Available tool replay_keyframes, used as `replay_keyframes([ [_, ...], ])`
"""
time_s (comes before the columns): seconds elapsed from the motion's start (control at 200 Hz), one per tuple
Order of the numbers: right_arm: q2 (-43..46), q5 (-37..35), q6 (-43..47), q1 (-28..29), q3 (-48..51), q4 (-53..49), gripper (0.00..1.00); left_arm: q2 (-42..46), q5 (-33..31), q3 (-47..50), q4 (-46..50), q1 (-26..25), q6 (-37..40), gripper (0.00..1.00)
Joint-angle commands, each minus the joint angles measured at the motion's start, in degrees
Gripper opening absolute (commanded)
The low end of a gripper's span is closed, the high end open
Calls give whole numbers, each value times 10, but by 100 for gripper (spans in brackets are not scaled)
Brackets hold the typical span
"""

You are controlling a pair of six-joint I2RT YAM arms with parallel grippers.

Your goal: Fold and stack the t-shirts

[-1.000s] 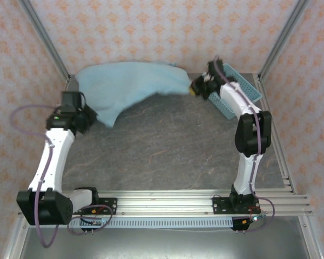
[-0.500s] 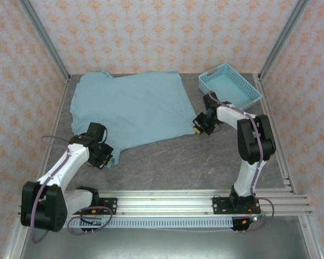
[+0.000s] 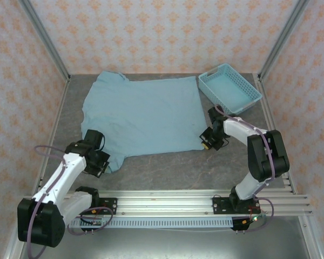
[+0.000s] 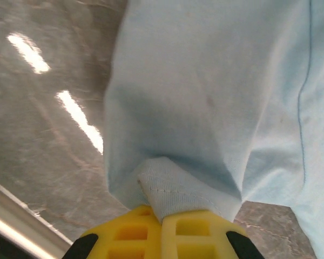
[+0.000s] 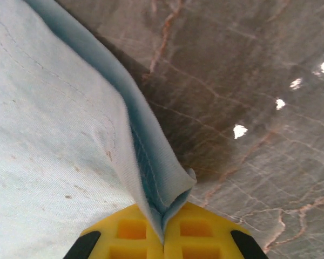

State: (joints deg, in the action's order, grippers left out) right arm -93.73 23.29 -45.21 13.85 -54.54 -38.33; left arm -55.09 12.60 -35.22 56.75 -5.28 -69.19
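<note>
Right in the jaws of the left gripper (image 4: 170, 221) sits a bunched bit of the t-shirt (image 4: 205, 97), pinched tight at its near corner. The right gripper (image 5: 163, 224) is doing the same. Its jaws are closed on a folded-over bit of hem, with bare grey table (image 5: 248, 108) off to one side of them. Both grippers are down low by the table.

Out past both sets of jaws the shirt lies spread open and mostly flat. The hem is on the right, and the sleeves and neck are on the left (I see no lettering on the side that faces up). Farther past the right jaws sits the light blue basket (image 3: 213, 96), just beside the shirt's far corner. I cannot tell if they touch.

I think I am at the laying-out step, with no fold made yet. Next, I guess, the jaws must open and let the two corners drop, then lift clear without dragging the cloth. After that comes a new grip for the first fold. The corner by the left jaws looks rumpled, so it may want a small tug to smooth it first.
</note>
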Motion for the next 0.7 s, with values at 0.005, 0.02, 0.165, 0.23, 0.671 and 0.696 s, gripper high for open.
replay_keyframes([
  [0.005, 11, -38, -4, 1, -5, -37, 0, 47, -74, -26, 101, -1, -18, 0],
  [0.02, 13, -41, -4, 2, -5, -41, 0, 53, -77, -26, 107, -2, -22, 0],
  [0.165, 33, -78, 9, 1, -8, -82, 0, 91, -89, -14, 144, -2, -39, 0],
  [0.23, 41, -91, 18, -1, -4, -96, 0, 99, -97, -11, 155, -1, -33, 0],
  [0.671, 40, -51, 71, -27, 3, -127, 0, 92, -185, -103, 260, -3, 41, 0],
  [0.696, 36, -34, 79, -26, 0, -127, 0, 99, -205, -121, 275, -2, 40, 0],
])
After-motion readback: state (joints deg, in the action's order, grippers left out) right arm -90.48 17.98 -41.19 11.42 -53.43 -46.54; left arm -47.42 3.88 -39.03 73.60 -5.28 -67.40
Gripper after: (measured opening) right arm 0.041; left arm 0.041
